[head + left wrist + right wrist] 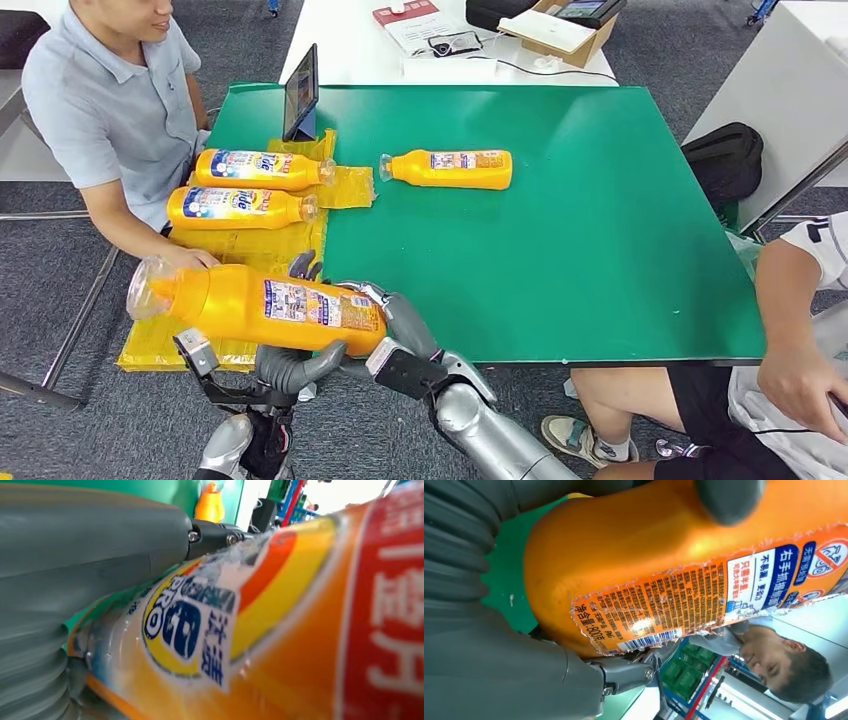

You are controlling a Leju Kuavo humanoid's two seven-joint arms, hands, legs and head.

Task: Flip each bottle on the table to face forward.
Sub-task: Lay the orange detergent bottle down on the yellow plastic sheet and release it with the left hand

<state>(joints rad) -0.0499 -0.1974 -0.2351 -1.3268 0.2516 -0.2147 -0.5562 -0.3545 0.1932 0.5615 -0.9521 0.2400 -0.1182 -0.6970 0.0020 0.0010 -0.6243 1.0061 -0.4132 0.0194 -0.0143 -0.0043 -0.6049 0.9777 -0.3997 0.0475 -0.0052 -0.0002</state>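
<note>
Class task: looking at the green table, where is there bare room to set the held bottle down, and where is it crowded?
Free: the green table, right of and nearer than the lone bottle. Crowded: the yellow mat, with two bottles, the tablet, a person's hand and the held bottle.

Head view: high vantage, facing forward and down over the green desk [600, 220], arms entering at the lower edge. Left and right wrist views: very close, turned, each pressed against the held orange bottle [265, 305] [280, 645] [649, 555], shared by all three views.
</note>
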